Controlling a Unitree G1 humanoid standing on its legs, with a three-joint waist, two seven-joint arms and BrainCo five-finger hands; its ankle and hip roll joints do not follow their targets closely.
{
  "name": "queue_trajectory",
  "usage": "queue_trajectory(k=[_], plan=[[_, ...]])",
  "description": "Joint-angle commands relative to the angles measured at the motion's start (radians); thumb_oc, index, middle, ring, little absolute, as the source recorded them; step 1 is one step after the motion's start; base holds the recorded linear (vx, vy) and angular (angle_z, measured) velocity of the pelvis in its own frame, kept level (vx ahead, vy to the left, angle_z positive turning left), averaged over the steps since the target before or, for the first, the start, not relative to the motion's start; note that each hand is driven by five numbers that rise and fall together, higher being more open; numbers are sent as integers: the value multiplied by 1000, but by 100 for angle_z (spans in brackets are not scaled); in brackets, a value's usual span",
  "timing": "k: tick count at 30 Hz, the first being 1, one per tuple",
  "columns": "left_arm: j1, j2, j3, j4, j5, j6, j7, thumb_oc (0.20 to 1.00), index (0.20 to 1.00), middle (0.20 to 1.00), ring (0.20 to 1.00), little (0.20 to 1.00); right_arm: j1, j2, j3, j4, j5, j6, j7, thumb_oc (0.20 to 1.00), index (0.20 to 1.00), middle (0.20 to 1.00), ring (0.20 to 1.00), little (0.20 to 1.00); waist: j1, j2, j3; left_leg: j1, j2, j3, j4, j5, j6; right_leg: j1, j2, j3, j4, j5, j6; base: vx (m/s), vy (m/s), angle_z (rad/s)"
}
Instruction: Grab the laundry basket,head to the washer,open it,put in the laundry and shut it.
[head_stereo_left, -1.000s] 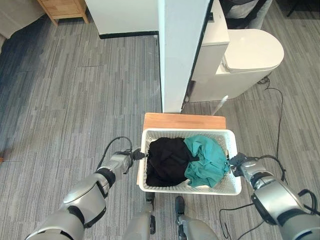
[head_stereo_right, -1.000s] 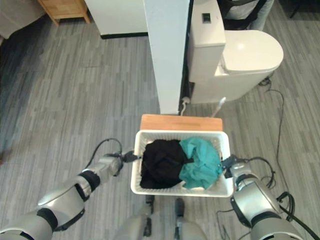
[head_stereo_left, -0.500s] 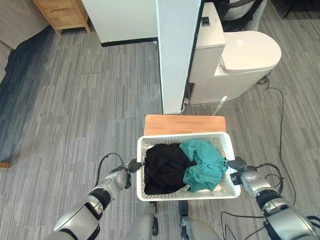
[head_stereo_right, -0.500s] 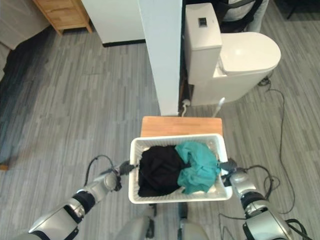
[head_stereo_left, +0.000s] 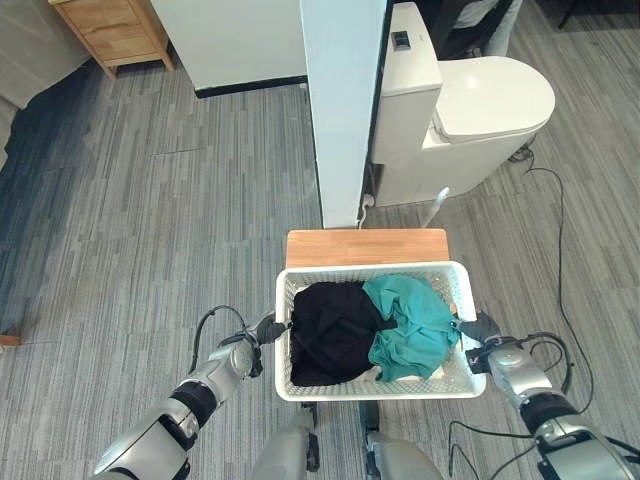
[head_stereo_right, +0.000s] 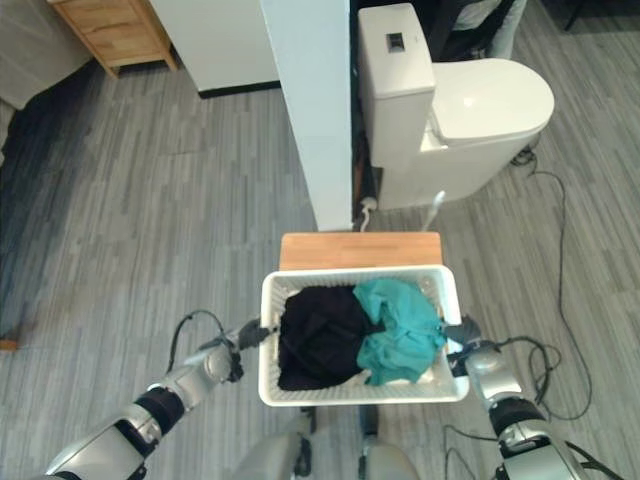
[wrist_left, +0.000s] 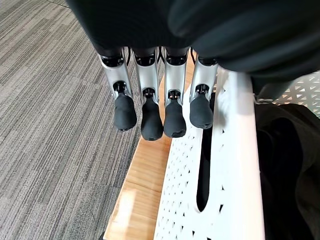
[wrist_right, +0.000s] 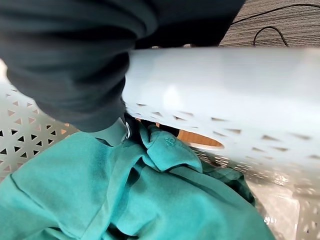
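Left hand (head_stereo_left: 262, 331): at the basket's left rim, lower centre-left of the head view; its wrist camera shows the fingers (wrist_left: 173, 112) hanging straight down the outside of the wall beside a handle slot, while the thumb is hidden, so I cannot tell whether it grips.
Right hand (head_stereo_left: 480, 328): on the basket's right rim, lower right; its dark cover hooks over the rim toward the inside, the fingers are hidden, so I cannot tell its grip.
Laundry basket (head_stereo_left: 374, 386): white, perforated, lower centre of the frame, held between the two hands, its far edge overlapping the wooden stool.
Black garment (head_stereo_left: 332, 334): bundled in the basket's left half.
Teal garment (head_stereo_left: 410, 325): bundled in the right half, touching the black one.
Wooden stool (head_stereo_left: 365, 246): its top shows just above the basket, centre.
White pillar (head_stereo_left: 340, 100): rises from just above the stool to the top edge.
Toilet (head_stereo_left: 470, 110): upper right, lid closed, beside the pillar.
Wooden cabinet (head_stereo_left: 105, 30): upper left corner.
Floor (head_stereo_left: 150, 220): grey plank pattern all round.
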Motion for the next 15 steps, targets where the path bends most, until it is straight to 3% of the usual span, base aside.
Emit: queue_trajectory(k=[1,3,4,5,6,7,8,9,11,14,15], plan=[[-78,-18,-2,90,34,-2,17,200,200,200,200,200,-60,-31,-19,-60,32,-64,27,200,200,200,200,200,10,-33,-30,77,4,-10,38,-165,-7,-90,-109,-17,24,7,84,0,0,0],[-41,1,17,35,54,-6,17,200,200,200,200,200,-4,-36,-69,-127,28,-76,11,200,200,200,200,200,7,-31,-38,85,1,-8,37,-172,-3,-82,-113,-17,23,5,88,56,94,0],[138,90,158,-160,77,-13,-4,200,200,200,200,200,225,-36,-243,-352,5,-79,22,200,200,200,200,200,2,-31,-77,123,-16,-5,40,-197,14,-50,-125,-15,27,0,99,116,159,1],[145,93,159,-168,78,-10,-7,200,200,200,200,200,232,-34,-244,-358,3,-75,23,200,200,200,200,200,2,-32,-82,127,-16,-6,37,-202,14,-46,-125,-14,24,-5,100,78,181,1],[219,102,248,-235,17,-8,-10,200,200,200,200,200,295,-18,-300,-410,24,-73,36,200,200,200,200,200,2,-36,-90,139,-22,-5,47,-209,21,-37,-129,-9,32,-3,101,86,181,-3],[347,174,373,-387,24,-16,-26,200,200,200,200,200,395,20,-365,-478,61,-60,88,200,200,200,200,200,4,-54,-127,169,-33,-11,71,-234,37,-13,-135,9,52,-12,100,-831,258,-37],[438,215,541,-485,1,4,20,200,200,200,200,200,357,59,-316,-392,117,-42,111,200,200,200,200,200,58,-88,-168,94,-27,171,147,-224,97,65,-175,-139,500,-147,112,-875,162,-87],[444,209,543,-480,-11,5,20,200,200,200,200,200,348,60,-307,-365,130,-44,113,200,200,200,200,200,75,-98,-186,80,-28,196,146,-216,95,86,-189,-139,498,-131,116,-945,40,-209],[441,200,536,-471,-23,5,22,200,200,200,200,200,337,60,-301,-324,145,-42,109,200,200,200,200,200,87,-113,-203,79,-35,196,136,-222,87,116,-204,-132,483,-116,128,-74,-132,-278],[427,188,529,-461,-44,4,22,200,200,200,200,200,324,61,-299,-275,164,-38,103,200,200,200,200,200,112,-136,-216,46,-14,228,132,-182,60,172,-191,-107,333,-122,128,-241,-295,-64],[411,174,526,-451,-56,0,27,200,200,200,200,200,325,55,-290,-275,157,-39,100,200,200,200,200,200,117,-141,-213,14,20,234,125,-142,34,191,-159,-100,226,-209,103,-246,-314,-56]])
